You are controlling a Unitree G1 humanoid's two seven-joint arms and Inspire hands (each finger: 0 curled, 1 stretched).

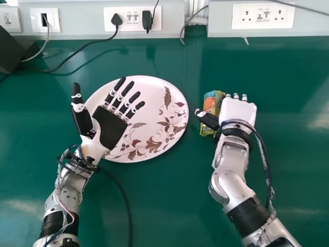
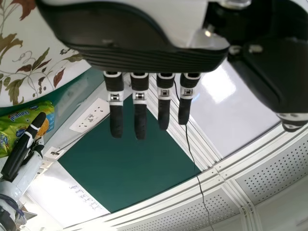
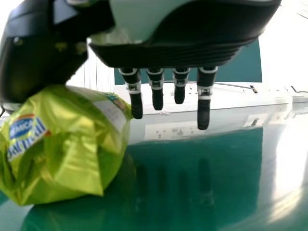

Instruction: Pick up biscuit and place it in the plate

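Note:
The right hand (image 1: 237,109) is palm down over the table, close beside the green-yellow biscuit packet (image 1: 212,110), its thumb lying across the packet. In the right wrist view the packet (image 3: 72,144) stands at the thumb side of the right hand (image 3: 180,79), whose fingers are straight and not curled round it. The left hand (image 1: 110,126) is palm up with fingers spread, above the left part of the white plate (image 1: 154,139) with its brown leaf pattern. In the left wrist view the left hand (image 2: 139,96) also has straight fingers, and the packet (image 2: 29,125) appears farther off.
The glossy green table (image 1: 164,206) reaches back to a wall with sockets (image 1: 132,18). Black cables (image 1: 77,51) run over its back left part, near a dark box (image 1: 13,49). Another cable (image 1: 126,200) lies beside the left forearm.

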